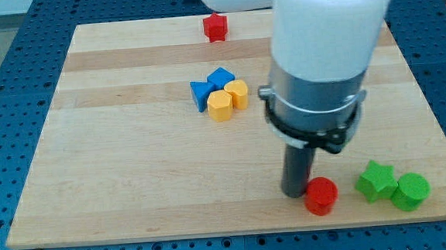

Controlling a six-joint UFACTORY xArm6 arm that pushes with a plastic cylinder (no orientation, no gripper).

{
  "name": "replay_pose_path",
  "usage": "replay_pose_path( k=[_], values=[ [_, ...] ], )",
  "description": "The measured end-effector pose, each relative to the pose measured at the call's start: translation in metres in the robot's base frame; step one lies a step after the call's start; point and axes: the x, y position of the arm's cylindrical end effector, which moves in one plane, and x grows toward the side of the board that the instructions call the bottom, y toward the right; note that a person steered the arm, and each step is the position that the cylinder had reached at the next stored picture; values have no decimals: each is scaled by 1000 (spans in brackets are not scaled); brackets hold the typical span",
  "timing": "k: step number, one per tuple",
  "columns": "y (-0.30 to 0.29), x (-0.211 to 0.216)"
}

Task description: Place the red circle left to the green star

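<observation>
The red circle (320, 196) lies near the board's bottom edge, right of centre. The green star (376, 181) lies a short way to its right, with a gap between them. A green circle (410, 191) touches the star's right side. My tip (295, 193) is the lower end of the dark rod. It stands on the board right against the red circle's left side, touching it or nearly so.
A red block (215, 27) sits near the board's top edge. A cluster near the centre holds two blue blocks (221, 78), (200, 94) and two yellow blocks (220, 106), (237, 94). The arm's white body (322, 26) hides the board's upper right part.
</observation>
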Motion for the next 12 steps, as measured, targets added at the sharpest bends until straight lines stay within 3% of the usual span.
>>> replay_pose_path(
  k=[2, 3, 4, 6, 9, 10, 12],
  values=[
    [-27, -4],
    [-55, 31],
    [-53, 40],
    [7, 40],
    [19, 32],
    [-19, -5],
    [39, -119]
  ],
)
